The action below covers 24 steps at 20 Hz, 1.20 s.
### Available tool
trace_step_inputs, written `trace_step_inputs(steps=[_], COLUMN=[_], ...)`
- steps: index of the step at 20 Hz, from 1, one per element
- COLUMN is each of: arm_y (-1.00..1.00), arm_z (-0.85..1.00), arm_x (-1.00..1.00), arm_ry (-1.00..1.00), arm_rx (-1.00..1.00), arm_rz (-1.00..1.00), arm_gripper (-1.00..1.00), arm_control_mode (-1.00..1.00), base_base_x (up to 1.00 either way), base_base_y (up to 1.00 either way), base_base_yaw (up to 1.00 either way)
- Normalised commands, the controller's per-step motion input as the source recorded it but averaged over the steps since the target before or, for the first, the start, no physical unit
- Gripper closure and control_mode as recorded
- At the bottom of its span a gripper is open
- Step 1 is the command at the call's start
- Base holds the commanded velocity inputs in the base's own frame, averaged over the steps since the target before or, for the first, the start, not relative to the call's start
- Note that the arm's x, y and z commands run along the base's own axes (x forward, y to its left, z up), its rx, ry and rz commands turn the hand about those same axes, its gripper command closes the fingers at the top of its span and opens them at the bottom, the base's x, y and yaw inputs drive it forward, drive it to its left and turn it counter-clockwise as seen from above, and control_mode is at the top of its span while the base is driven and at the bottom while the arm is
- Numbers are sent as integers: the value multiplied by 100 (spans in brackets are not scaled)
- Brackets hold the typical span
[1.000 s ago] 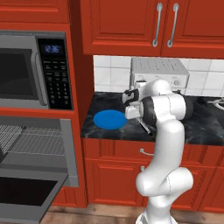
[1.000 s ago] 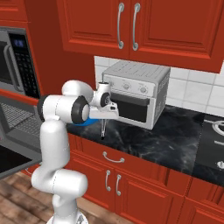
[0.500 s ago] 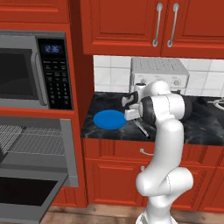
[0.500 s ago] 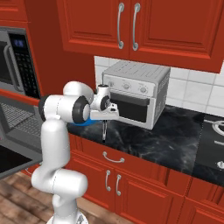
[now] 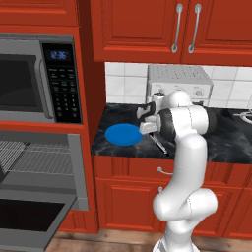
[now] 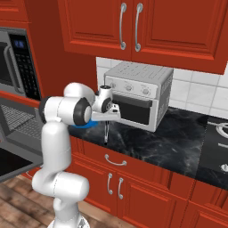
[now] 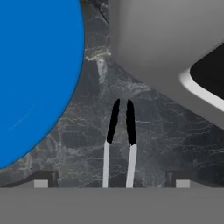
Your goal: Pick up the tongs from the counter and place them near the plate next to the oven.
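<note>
- The white arm reaches over the black marbled bench point(image 5: 224, 145), its tool point(image 7: 111, 183) hanging above the stone between the blue plate point(image 5: 123, 134) and the toaster oven point(image 6: 139, 96).
- From the hand view the tool stands wide: its two dark finger tips point(image 7: 41, 179) sit far out to either side, and neither touches the tongs point(image 7: 119, 144) that run up between them.
- The tongs are slim and silver with black ends. In the hand view the two black ends lie close together over the dark stone, pointing away from the hand.
- In the left base view the tongs point(image 5: 160, 144) slant down from under the wrist toward the bench front; in the right base view they point(image 6: 106, 132) lie on the bench below the tool, the near end by the bench's front edge.
- The tongs already lie flat on the stone.
- The plate point(image 7: 35, 74) lies flat on the bench just beside the tongs, apart from them, with a strip of bare stone between.
- The toaster oven point(image 5: 178, 84) stands at the back of the bench by the tiled wall, on the tongs' other side.
- To the left of the bench a microwave point(image 5: 37, 81) sits in the red cabinet wall above an oven with its door open point(image 5: 34, 216).
</note>
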Motion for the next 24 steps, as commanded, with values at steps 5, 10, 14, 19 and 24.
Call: trace_step_inputs(steps=[5,10,14,19,24], arm_y=[14,12,17,16,16], arm_z=[35,19,3,0,0], arm_x=[-35,-54,-68,-73,-85], arm_ry=[-4,-1,-1,-3,-14], arm_rx=[5,0,0,0,0], arm_rz=[2,-4,-11,-10,-13], arm_gripper=[-100,-100,-100,-100,-100], arm_control_mode=[-100,-100,-100,-100,-100], base_base_x=[0,0,0,0,0], base_base_y=[0,0,0,0,0], base_base_yaw=[0,0,0,0,0])
